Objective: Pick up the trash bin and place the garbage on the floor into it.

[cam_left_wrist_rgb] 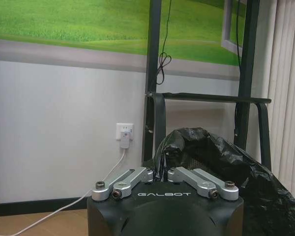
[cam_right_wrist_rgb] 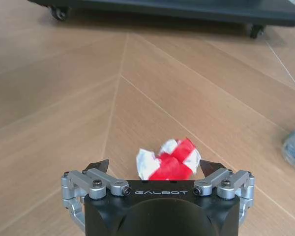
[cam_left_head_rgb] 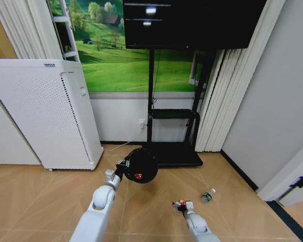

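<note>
Right gripper [cam_right_wrist_rgb: 156, 169] is held low over the wood floor [cam_right_wrist_rgb: 64, 98], jaws spread wide w/ a crumpled red-and-white wrapper [cam_right_wrist_rgb: 168, 160] lying between the fingertips [cam_right_wrist_rgb: 99, 165]; contact can't be confirmed. In head view the same wrapper [cam_left_head_rgb: 180, 204] is seen right at the gripper's tip, in front of the TV stand [cam_left_head_rgb: 172, 151] and a bit to its right. Left gripper [cam_left_wrist_rgb: 160, 173] is closed on the rim of the black trash bin [cam_left_head_rgb: 141, 165], which is lifted and tipped so its mouth faces the head cam, just in front of the TV stand's base. A red scrap [cam_left_head_rgb: 138, 176] is visible inside the bin. Black liner [cam_left_wrist_rgb: 221, 157] is bunched past the left fingers. Clear-green bottle [cam_left_head_rgb: 207, 195] lies on the floor, right of the stand, near the right gripper.
</note>
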